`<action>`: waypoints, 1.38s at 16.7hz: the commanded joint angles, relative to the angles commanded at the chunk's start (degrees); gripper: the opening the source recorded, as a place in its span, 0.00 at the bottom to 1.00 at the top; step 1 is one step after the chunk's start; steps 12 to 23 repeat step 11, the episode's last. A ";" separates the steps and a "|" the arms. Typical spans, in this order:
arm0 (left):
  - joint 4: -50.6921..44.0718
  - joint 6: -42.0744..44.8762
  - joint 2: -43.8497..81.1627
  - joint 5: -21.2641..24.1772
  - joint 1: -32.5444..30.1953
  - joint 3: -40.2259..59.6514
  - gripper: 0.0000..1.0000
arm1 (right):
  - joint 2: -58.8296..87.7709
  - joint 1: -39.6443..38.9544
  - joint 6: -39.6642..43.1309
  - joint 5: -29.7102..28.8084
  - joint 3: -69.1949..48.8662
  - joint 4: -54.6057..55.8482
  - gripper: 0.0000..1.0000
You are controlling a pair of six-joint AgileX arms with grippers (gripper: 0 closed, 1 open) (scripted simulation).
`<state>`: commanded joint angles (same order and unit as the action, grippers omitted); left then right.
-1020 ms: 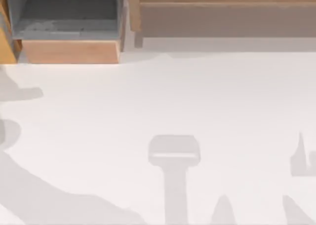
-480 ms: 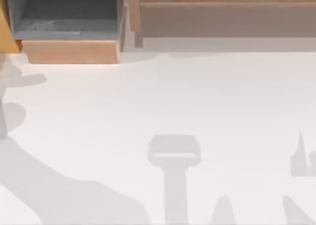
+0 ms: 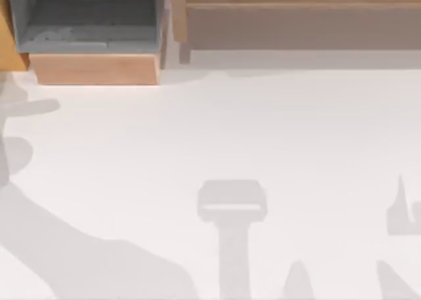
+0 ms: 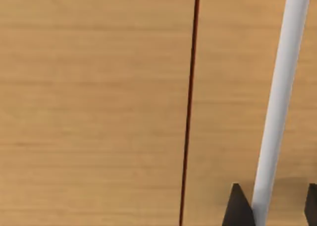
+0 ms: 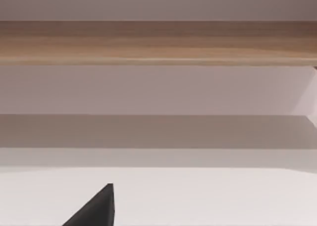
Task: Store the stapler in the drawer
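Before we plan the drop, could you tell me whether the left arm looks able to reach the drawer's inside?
Not yet: no drawer shows pulled out, the grey space being an open compartment of the cabinet, and the left gripper hangs at a wooden panel.

Left gripper (image 4: 271,206): two dark, near-black fingers (image 4: 238,208), matte, wedge-shaped, tapering to pointed tips; flat faces, sharp edges. Right arm: one finger (image 5: 96,208) seen in right wrist view, same black finish, triangular outline, plain surface. No cables, screws or markings discernible on visible parts.
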<state>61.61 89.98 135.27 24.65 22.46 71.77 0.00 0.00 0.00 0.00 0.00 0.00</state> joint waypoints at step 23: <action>0.00 0.00 0.00 0.00 0.00 0.00 1.00 | 0.00 0.00 0.00 0.00 0.00 0.00 1.00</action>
